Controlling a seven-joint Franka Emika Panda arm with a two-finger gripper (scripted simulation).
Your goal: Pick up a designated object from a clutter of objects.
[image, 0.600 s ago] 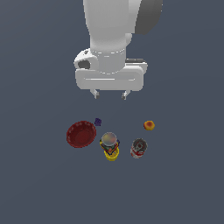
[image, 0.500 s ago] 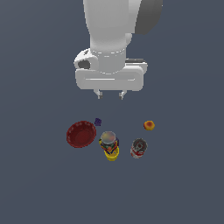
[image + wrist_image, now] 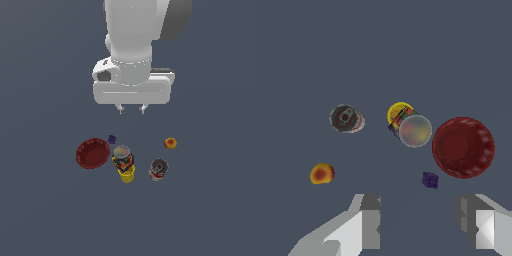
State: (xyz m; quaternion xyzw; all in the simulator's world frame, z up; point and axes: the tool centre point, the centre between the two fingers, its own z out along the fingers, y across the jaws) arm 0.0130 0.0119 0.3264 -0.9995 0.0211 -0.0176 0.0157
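— Six small items lie grouped on a flat slate-grey floor (image 3: 45, 210) beneath a white robot arm (image 3: 135, 40). Where is the designated piece?

— The dark red round shallow bowl with a ribbed inside (image 3: 93, 153) (image 3: 463, 147) sits upright at the edge of the group toward the exterior view's left, apart from the rest. Taking that bowl as the mark: a small purple block (image 3: 112, 139) (image 3: 430, 180) lies just beside its rim; a multicoloured cube (image 3: 122, 159) (image 3: 412, 128) sits near it toward the exterior view's right, touching a yellow cylinder cup (image 3: 126, 174) (image 3: 398, 111). A red-and-white can (image 3: 158, 169) (image 3: 346, 118) stands beyond those, and an orange-red round fruit (image 3: 170, 143) (image 3: 322, 173) is farthest off.

— And the gripper (image 3: 132, 109) (image 3: 421, 225)?

— It hangs above the group, well clear of the bowl, jaws partly open with nothing between the fingertips (image 3: 371, 222).
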